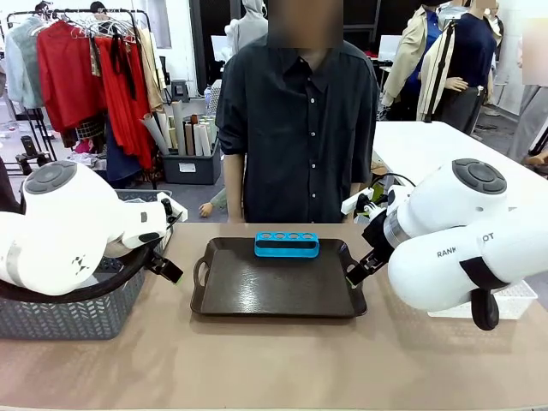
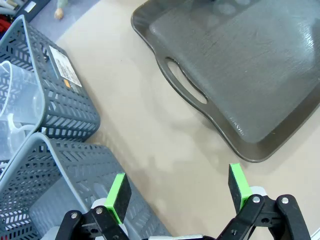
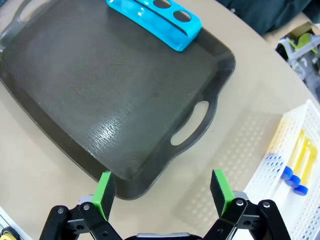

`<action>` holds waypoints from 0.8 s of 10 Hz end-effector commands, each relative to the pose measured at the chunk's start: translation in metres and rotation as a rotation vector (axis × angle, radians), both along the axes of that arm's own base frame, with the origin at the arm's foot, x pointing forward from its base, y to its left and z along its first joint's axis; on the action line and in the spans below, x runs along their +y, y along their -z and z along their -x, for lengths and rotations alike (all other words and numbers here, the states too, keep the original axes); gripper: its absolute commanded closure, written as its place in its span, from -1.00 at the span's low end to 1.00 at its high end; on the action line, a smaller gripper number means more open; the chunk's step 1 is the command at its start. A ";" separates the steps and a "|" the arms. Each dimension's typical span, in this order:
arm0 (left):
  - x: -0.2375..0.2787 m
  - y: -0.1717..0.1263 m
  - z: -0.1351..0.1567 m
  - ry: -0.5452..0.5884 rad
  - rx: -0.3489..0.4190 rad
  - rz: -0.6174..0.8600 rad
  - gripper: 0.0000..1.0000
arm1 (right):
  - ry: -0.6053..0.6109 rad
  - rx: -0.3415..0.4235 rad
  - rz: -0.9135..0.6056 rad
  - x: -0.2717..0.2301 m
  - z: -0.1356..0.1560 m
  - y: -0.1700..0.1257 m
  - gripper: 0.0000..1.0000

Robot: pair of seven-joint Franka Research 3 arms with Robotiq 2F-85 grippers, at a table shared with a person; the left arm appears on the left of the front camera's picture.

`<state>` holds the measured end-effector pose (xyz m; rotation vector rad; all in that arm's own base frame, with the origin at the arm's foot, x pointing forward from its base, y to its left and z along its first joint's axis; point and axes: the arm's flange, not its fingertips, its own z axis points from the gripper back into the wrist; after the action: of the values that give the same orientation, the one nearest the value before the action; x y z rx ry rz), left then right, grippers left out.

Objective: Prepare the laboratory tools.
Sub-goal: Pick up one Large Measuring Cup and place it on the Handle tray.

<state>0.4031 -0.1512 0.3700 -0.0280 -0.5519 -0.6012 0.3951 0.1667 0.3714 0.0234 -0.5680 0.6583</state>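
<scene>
On the tan table (image 1: 274,364), the blue tube rack (image 1: 286,244) stood at the dark tray's (image 1: 274,295) far edge. The left gripper (image 2: 177,181) and right gripper (image 3: 161,182) hung with jaws spread, empty. The frame cut off the clear jug (image 2: 17,105) in a grey basket (image 2: 70,107) and the blue-capped tubes (image 3: 292,175) in a white basket (image 3: 277,145).

Behind the tan table (image 1: 274,368) stand a rail (image 1: 77,11) of red garments (image 1: 64,73), a bin (image 1: 190,168) of rolls (image 1: 193,137) and a white table (image 1: 437,150).
</scene>
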 end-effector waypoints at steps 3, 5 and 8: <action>0.000 0.000 0.000 0.000 0.000 0.000 -1.00 | 0.000 0.000 -0.001 0.000 0.000 0.000 -1.00; 0.000 0.000 0.000 0.000 0.000 0.000 -1.00 | 0.000 0.000 0.000 0.000 0.000 0.000 -1.00; -0.015 -0.022 0.001 0.075 0.120 0.042 -1.00 | -0.063 0.041 -0.057 0.013 0.001 -0.014 -1.00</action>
<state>0.3965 -0.1730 0.3751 -0.0743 -0.5049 -0.6321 0.3884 0.1852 0.3750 0.0631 -0.5589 0.6777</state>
